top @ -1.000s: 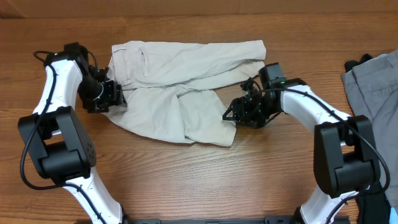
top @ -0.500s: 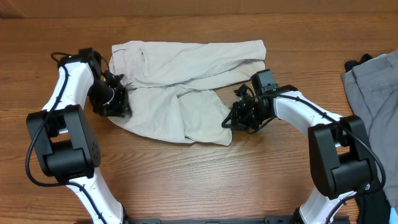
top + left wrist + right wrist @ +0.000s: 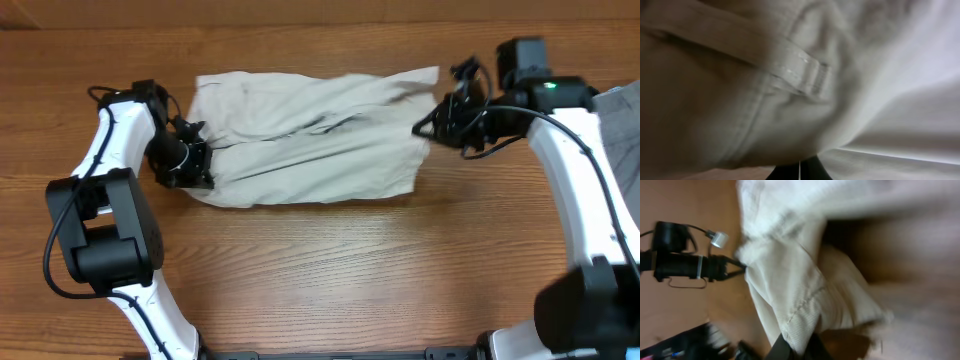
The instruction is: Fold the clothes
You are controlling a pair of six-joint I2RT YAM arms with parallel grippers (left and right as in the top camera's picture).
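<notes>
On the table (image 3: 320, 290), shorts (image 3: 310, 145) now pulled taut (fingers (image 3: 776, 353) clamped).

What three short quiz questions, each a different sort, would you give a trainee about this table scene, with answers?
1. True or false: the cream cotton shorts lie untouched on the brown wooden table.
2. Multiple choice: the left pincer is shut on A) the shorts' waistband end, B) a cable, C) nothing.
3. Short answer: what lies at the table's right edge, beyond the right pincer?
Key: 1 false, both pincers grip them. 2 A. 3 A grey fabric garment.
</notes>
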